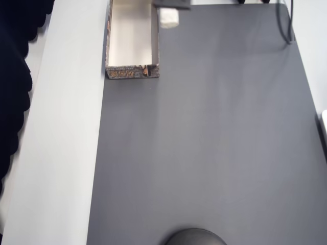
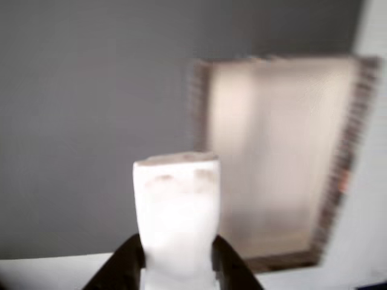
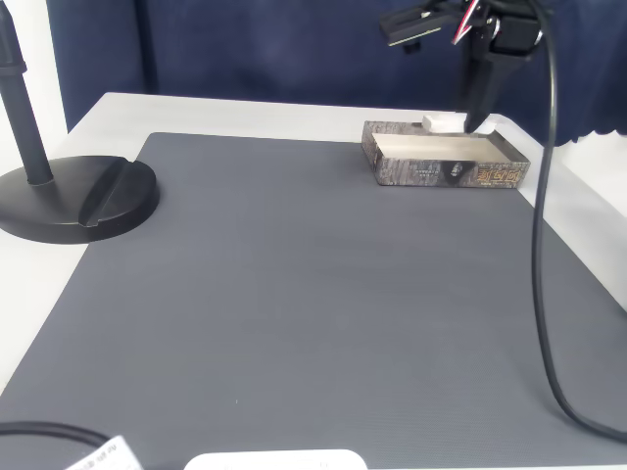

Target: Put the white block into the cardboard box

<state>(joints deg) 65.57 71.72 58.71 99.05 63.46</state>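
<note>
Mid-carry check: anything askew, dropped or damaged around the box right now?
Nothing stands out. The white block sits upright between the gripper fingers, beside the cardboard box, not yet over it. The box lies flat on the grey mat, looks intact, and its interior is empty where visible.

A grey mat point(image 3: 294, 294) covers the white table point(image 3: 245, 113); a black round stand base point(image 3: 78, 201) sits far left of the gripper point(image 3: 480, 125); a black cable point(image 3: 541, 245) hangs beneath it.

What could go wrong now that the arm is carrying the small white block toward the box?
The small white rectangular block, held in the gripper, appears beside the shallow cardboard box in the overhead view, not over it, so releasing now would likely miss. Lowering too early might catch the box wall.
</note>
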